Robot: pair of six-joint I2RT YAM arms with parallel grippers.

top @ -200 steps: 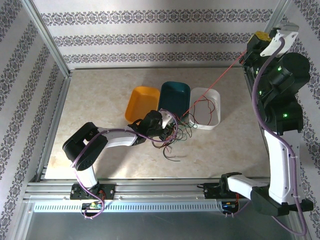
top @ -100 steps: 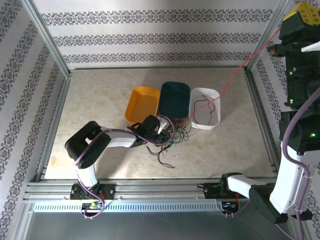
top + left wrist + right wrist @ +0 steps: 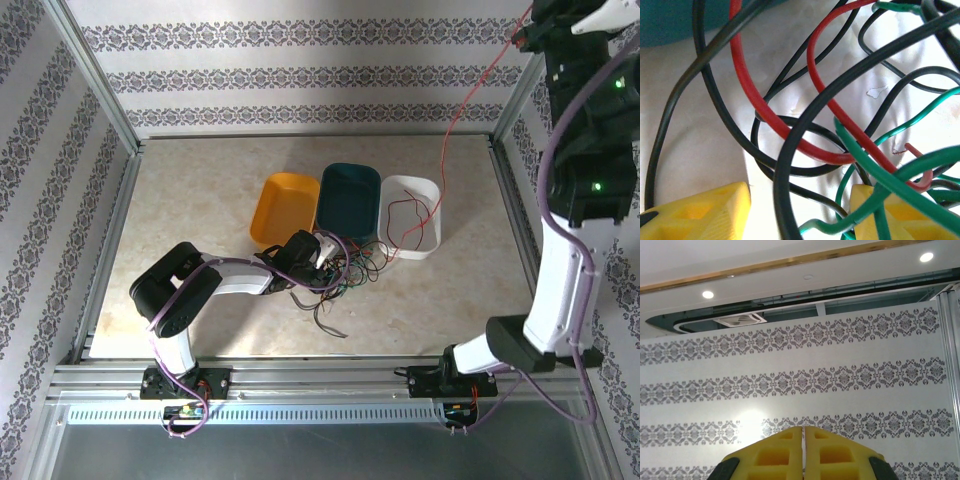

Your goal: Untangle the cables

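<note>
**Top view**
- arms: 2
- trays: 3, in a row mid-table, side by side: orange tray [image 3: 283, 203] left, teal tray [image 3: 348, 192] centre, white tray [image 3: 415, 240] right
- cables [image 3: 345, 272]: 1 tangle, red/green/black, on the table just near of the teal tray; strand count can't be told
- left gripper [image 3: 322, 256]: low, in the tangle's left side
- red cable [image 3: 447, 140]: 1, runs from the tangle's edge over the white tray up to the right gripper [image 3: 527, 33], which is high at far right
- surface: table [image 3: 200, 180], beige marbled top; metal frame posts [image 3: 95, 72] at the far corners
- walls: wallpaper [image 3: 300, 75], grey ornament bands

**Left wrist view**
- left fingers [image 3: 695, 212]: 2, yellow, spread wide, released
- red, black and green strands loop across and between them over the pale tabletop
- corner of the teal tray at top left

**Right wrist view**
- right fingers [image 3: 777, 455]: 2, yellow, pressed together w/ a hairline seam; clenched, and per the top view the red cable ends at this gripper
- ceiling lights [image 3: 708, 294]: 2, round, recessed
- air vent [image 3: 740, 320]: 1
- far wall: same banded wallpaper
</note>
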